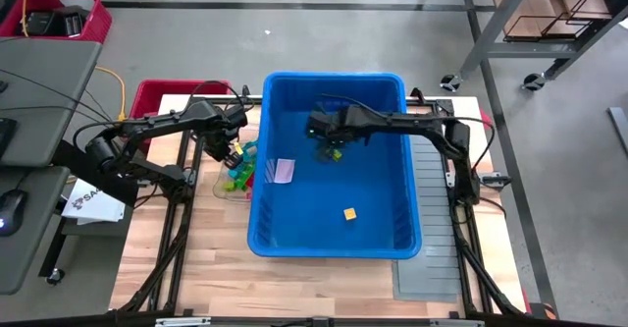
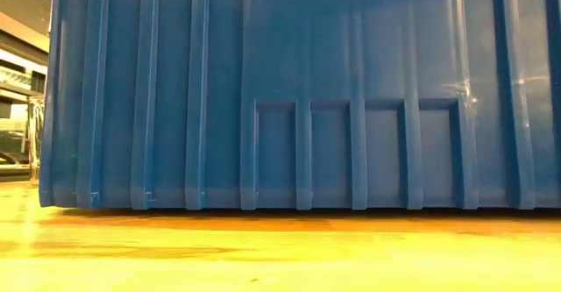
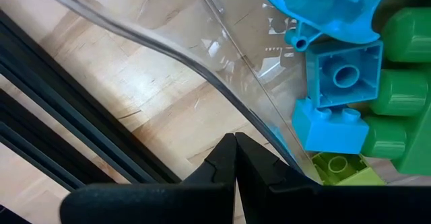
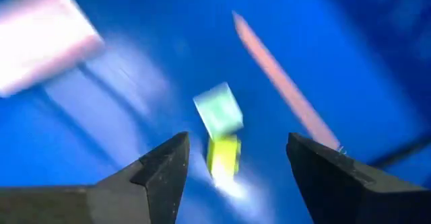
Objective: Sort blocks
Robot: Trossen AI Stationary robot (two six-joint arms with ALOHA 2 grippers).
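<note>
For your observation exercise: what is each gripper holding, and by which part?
The left gripper is shut on the clear tray's rim. The right gripper is open over two blocks, holding nothing.

Bin blocks the low view
The blue bin (image 2: 298, 90) hides everything behind it; two blocks (image 4: 221, 135) show smeared.

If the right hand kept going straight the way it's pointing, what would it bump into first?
Probably the two small blocks ahead of its open fingers: a pale green block and a yellow block, inside the blue bin. Depth is unclear; the right hand may reach the bin floor just after.
</note>
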